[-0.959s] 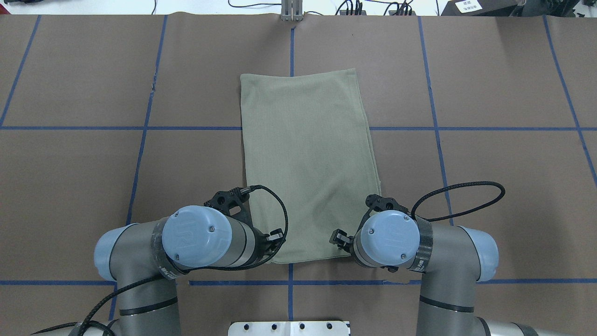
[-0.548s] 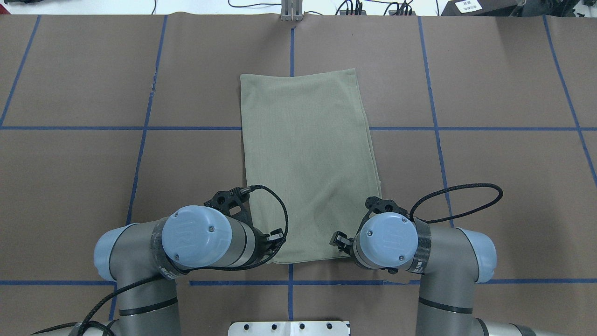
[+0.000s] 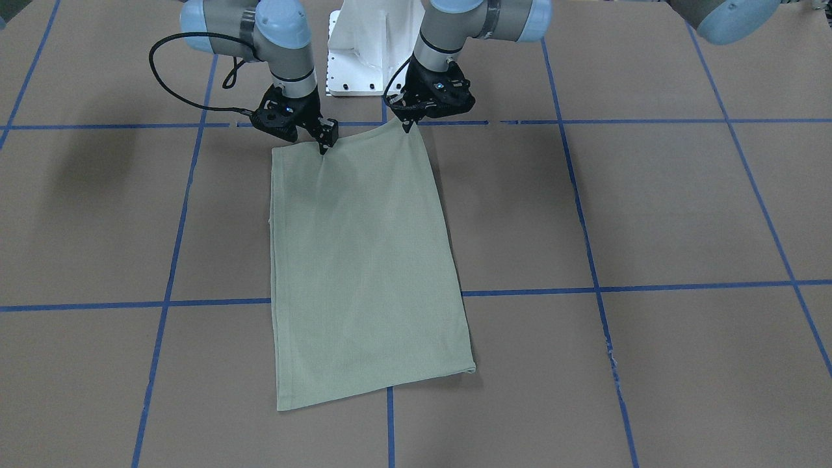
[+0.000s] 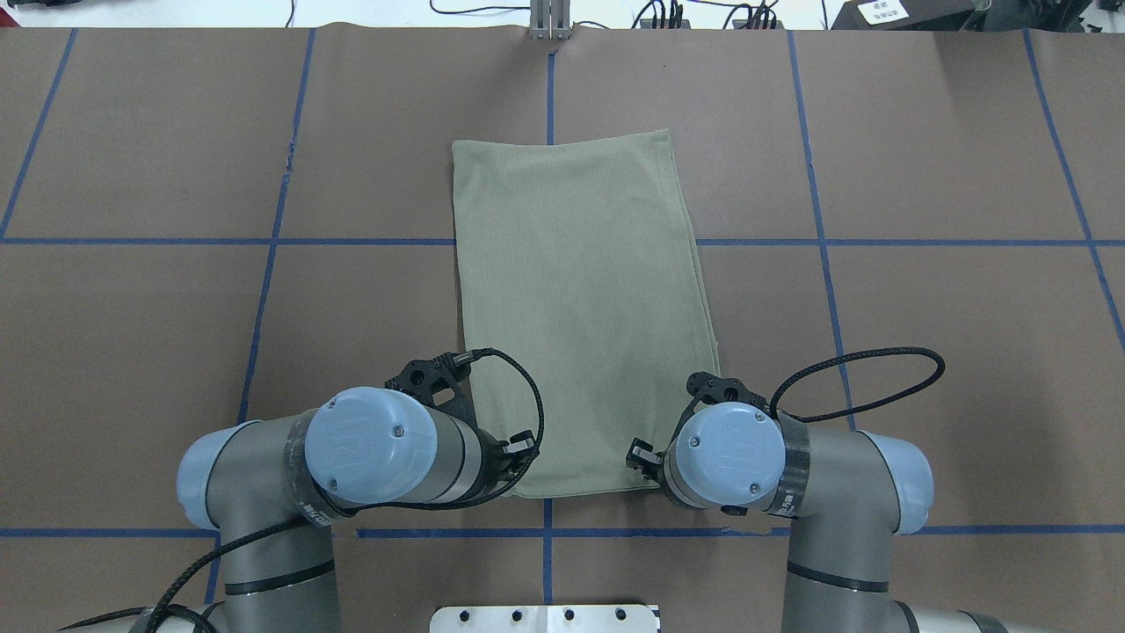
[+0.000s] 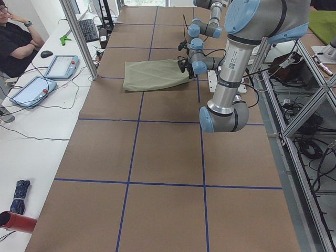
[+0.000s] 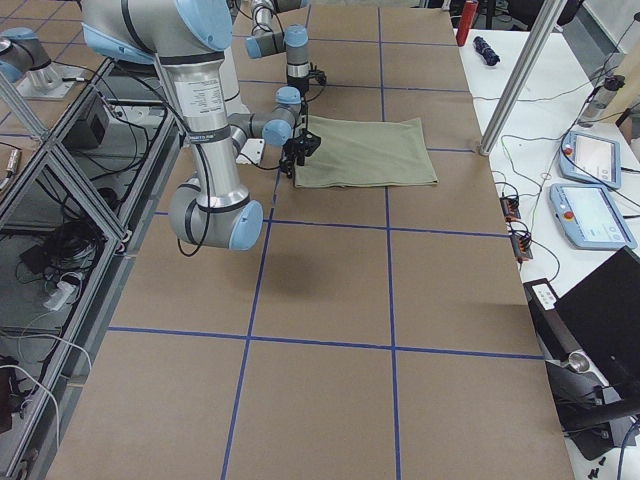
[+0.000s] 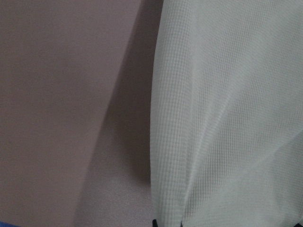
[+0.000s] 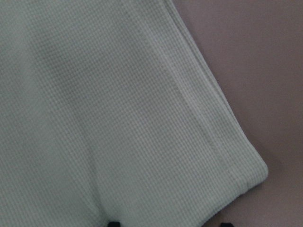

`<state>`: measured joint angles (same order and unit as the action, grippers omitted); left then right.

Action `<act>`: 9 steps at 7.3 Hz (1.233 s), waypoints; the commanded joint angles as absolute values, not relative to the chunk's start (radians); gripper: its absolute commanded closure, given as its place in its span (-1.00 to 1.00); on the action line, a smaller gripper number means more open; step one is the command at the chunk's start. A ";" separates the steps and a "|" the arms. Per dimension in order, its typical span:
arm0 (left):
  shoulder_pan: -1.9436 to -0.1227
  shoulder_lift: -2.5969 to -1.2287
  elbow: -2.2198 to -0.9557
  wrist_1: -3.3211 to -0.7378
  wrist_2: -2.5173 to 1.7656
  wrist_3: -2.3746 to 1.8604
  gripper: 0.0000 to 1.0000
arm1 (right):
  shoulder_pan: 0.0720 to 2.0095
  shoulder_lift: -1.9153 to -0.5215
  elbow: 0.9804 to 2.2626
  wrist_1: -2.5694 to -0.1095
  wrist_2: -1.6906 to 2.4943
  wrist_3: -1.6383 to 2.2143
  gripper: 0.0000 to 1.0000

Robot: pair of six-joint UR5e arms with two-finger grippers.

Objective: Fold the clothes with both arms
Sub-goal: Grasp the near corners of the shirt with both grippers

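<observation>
A green shirt (image 4: pixel 580 308) is clamped at its 6 o'clock edge by the closed left claw (image 3: pixel 409 125), with the right claw (image 3: pixel 324 144) still closing, likely for folding toward 12 o'clock.

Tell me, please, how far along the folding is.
Done: the green shirt lies folded into a long rectangle, sleeves hidden. In hand: left gripper pinches its robot-side edge, slightly raised. Left: probably folding that end over toward the far edge.

You're looking at a matt, waffle-knit cloth shirt (image 4: pixel 580 308) on a matt brown paper table cover (image 4: pixel 967 158) lined with smooth blue tape (image 4: pixel 352 241).
</observation>
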<state>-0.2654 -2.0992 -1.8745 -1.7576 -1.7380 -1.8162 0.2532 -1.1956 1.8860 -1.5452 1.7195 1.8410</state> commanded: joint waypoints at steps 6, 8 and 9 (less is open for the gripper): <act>-0.267 -2.100 -1.875 -1.756 -1.740 -1.816 1.00 | 0.276 -1.152 1.902 -1.545 1.720 1.868 1.00; -0.267 -2.088 -1.907 -1.747 -1.740 -1.803 1.00 | 0.279 -1.149 1.936 -1.546 1.721 1.891 1.00; -0.262 -2.068 -1.943 -1.738 -1.738 -1.775 1.00 | 0.278 -1.152 1.963 -1.546 1.726 1.916 1.00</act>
<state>-0.2658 -2.0862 -1.9057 -1.7481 -1.7392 -1.8010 0.2778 -1.1514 1.9324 -1.5460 1.7220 1.8877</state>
